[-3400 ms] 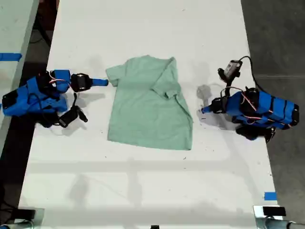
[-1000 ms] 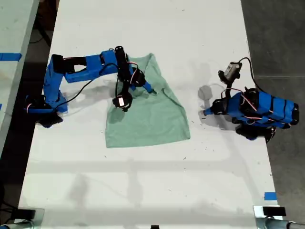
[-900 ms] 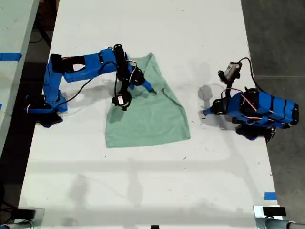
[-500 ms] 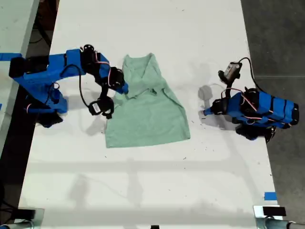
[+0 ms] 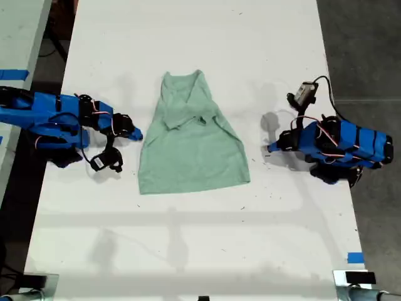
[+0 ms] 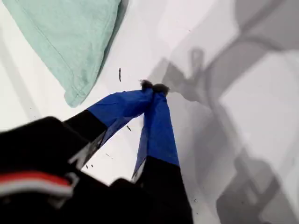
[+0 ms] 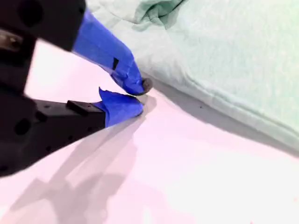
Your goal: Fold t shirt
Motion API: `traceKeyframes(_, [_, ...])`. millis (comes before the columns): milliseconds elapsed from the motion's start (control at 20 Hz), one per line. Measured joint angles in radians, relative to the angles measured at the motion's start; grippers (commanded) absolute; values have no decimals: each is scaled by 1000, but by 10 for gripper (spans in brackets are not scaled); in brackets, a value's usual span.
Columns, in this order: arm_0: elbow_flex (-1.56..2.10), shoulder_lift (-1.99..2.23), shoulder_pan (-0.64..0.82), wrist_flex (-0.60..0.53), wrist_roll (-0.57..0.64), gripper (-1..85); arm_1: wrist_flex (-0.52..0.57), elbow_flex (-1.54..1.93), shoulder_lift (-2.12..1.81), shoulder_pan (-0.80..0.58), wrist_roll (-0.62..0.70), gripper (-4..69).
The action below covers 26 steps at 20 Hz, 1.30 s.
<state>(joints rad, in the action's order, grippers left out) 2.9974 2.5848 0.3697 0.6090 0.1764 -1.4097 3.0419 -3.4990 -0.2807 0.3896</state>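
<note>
My first gripper [image 6: 154, 88]: jaws pressed together at the tips, nothing between them. It hangs low over the bare white table [image 6: 261, 116], clear of the cloth. In the exterior view it [image 5: 270, 148] lies at that view's right, arm folded low, pointing toward the t shirt [image 5: 194, 147] and a short way off its edge. The first wrist view shows one hemmed corner of the t shirt [image 6: 70, 37] near the tips, not touching. Grey shadows lie on the table around the jaws.

My second gripper [image 7: 138, 97]: tips meeting or all but meeting, a thin wedge of table behind them, nothing held. It sits just beside the t shirt [image 7: 224, 51] edge; contact cannot be judged. A bunched fold of cloth [image 7: 156, 11] lies just past the jaws. In the exterior view it [image 5: 136, 133] is at that view's left, arm stretched low.

The t shirt lies flat mid-table between both arms, narrow at the far end, wider at the near hem, with a crumpled fold [image 5: 188, 116] in its upper part. Nothing lies between either gripper and the cloth.
</note>
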Motion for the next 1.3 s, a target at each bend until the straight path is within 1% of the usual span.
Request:
traceKeyframes(50, [61,120,3,43,-26,17,0,0,0,0,0,-21])
traceKeyframes(100, [141,284,15,112,-40,17,0,0,0,0,-2,-21])
traceKeyframes(200, [236,696,43,321,-48,16,0,0,0,2,-2,-21])
traceKeyframes(250, [249,870,51,364,-46,17,0,0,0,2,-2,-21])
traceKeyframes(300, [250,937,54,382,-46,18,0,0,0,2,-2,-21])
traceKeyframes(700, [253,1003,25,396,-20,26,0,0,0,2,-5,-18])
traceKeyframes(850, [253,1003,14,396,-20,26,0,0,0,2,-5,21])
traceKeyframes(1300, [253,1003,17,396,5,29,0,0,6,-6,-5,24])
